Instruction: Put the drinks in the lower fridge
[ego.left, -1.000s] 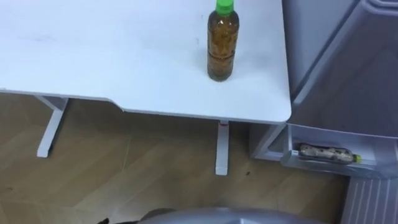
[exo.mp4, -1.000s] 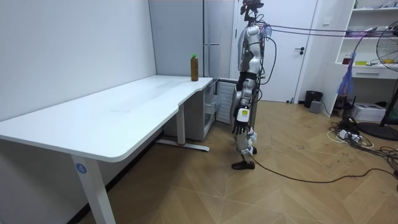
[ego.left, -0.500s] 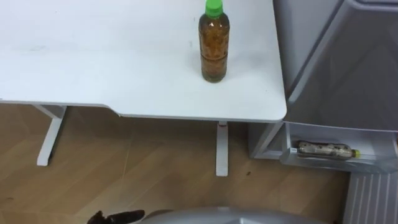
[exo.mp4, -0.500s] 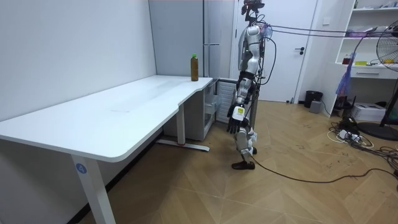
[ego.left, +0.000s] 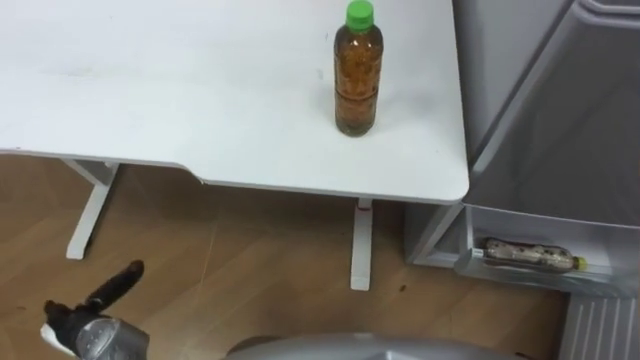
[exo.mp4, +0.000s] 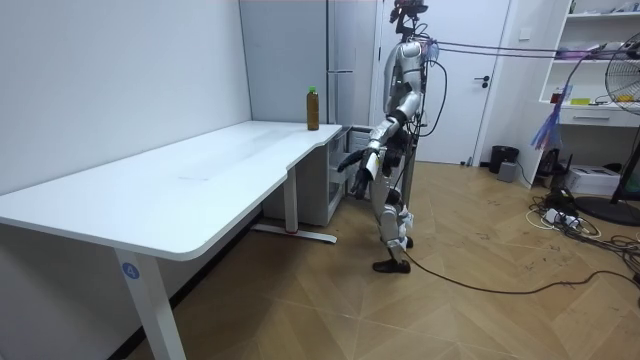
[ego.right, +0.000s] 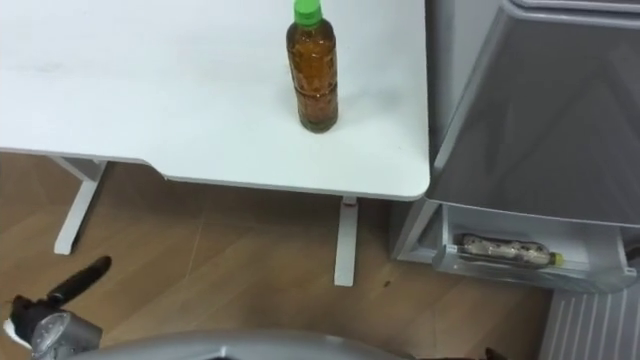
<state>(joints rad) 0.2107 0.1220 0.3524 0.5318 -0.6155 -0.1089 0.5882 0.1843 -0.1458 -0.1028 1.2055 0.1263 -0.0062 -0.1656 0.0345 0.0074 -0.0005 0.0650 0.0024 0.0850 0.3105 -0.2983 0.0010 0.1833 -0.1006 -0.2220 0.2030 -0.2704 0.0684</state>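
The reach for the next drink was judged to be the step in hand, with nothing yet picked up. One bottle of brownish drink with a green cap was seen standing upright on the white table, near the table's corner on the fridge side and well back from its front edge. A second bottle was seen lying on its side in the door shelf of the opened fridge door, low down just beside the table's corner, so part of the task could be taken as done. The left hand was seen at the lower left of the eye views, over the wooden floor and below the table's edge, well apart from the standing bottle; a dark finger was stretched out straight and nothing was held in it. In the room view the robot was seen standing upright in front of the table's end and the fridge, with that arm held out forward at about the height of the tabletop. For the next move, the hand would need to be lifted above the table's edge and carried forward and to the right, with the fingers spread wide enough to be wrapped round the bottle's body below the cap, and without the tall, narrow bottle being knocked over.
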